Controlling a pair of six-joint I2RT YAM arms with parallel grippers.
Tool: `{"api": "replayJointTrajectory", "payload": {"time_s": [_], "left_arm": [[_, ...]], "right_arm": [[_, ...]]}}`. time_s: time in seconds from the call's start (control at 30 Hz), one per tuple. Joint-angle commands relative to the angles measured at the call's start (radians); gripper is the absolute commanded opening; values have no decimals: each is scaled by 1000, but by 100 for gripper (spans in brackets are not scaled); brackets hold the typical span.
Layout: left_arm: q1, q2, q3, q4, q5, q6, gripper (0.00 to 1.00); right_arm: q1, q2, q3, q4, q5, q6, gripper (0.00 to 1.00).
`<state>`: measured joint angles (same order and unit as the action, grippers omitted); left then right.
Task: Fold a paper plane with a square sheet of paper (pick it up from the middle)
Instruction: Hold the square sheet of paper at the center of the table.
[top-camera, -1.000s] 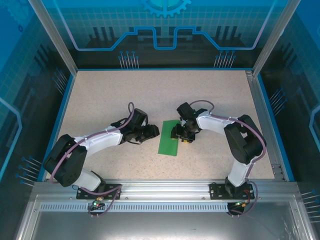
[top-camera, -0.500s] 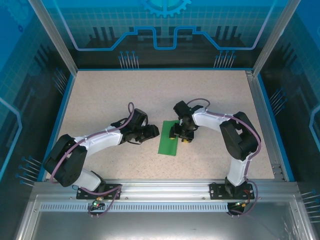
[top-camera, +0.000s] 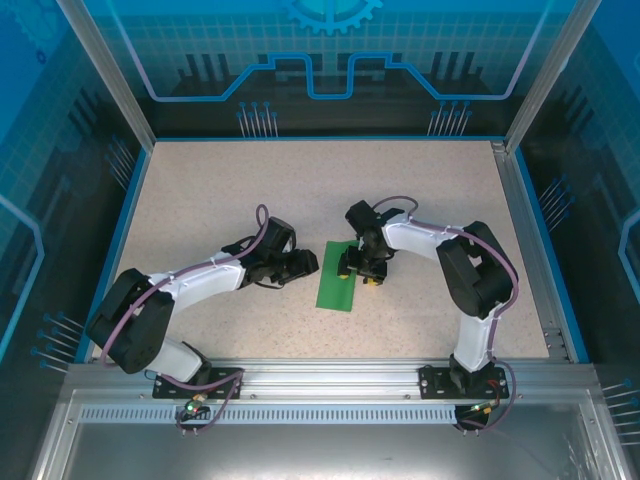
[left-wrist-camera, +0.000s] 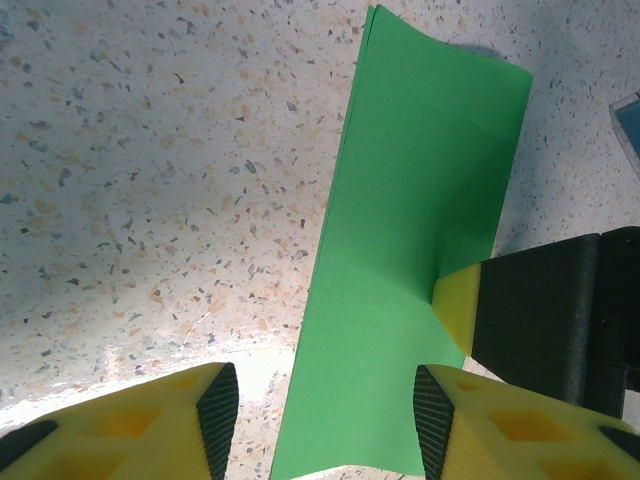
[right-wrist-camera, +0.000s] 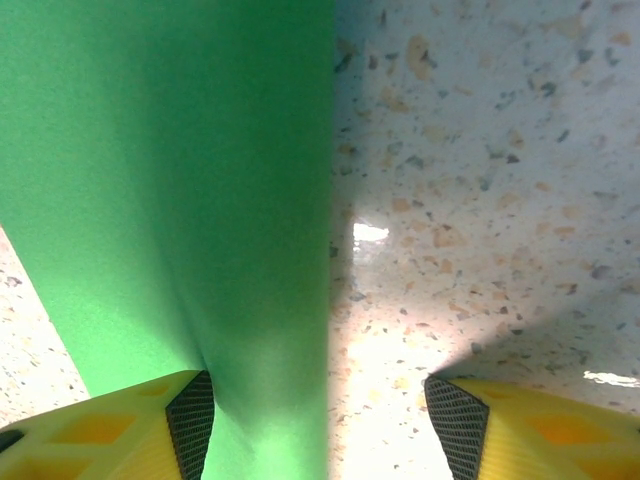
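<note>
A speckled beige bench (top-camera: 250, 190) bears the green sheet of paper (top-camera: 333, 290), folded into a narrow strip and lying close to the bench's middle

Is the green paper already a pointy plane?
No, the green paper is a narrow rectangle on the table, with no pointed nose.

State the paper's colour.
The paper is plain bright green, unmarked; the left wrist view shows it best.

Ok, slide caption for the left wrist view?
Open left gripper before folded green paper, right gripper touching its edge.
</note>
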<state>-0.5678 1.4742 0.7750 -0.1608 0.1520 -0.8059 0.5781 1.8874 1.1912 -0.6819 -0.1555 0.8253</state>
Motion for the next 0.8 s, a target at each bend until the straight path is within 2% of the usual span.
{"api": "replayJointTrajectory", "payload": {"time_s": [0.0, 0.43, 0.53, 0.77], "left_arm": [[-1, -10, -14, -16, -14, 5, 53], [-3, 8, -10, 31, 30, -15, 49], [-2, 17, -7, 51, 53, -21, 49], [-3, 48, 14, 89, 101, -29, 43]], "right_arm": [[13, 85, -26, 32, 58, -35, 65], [7, 110, -29, 35, 73, -26, 67], [6, 113, -35, 41, 73, -22, 63], [5, 114, -48, 40, 91, -18, 63]]}}
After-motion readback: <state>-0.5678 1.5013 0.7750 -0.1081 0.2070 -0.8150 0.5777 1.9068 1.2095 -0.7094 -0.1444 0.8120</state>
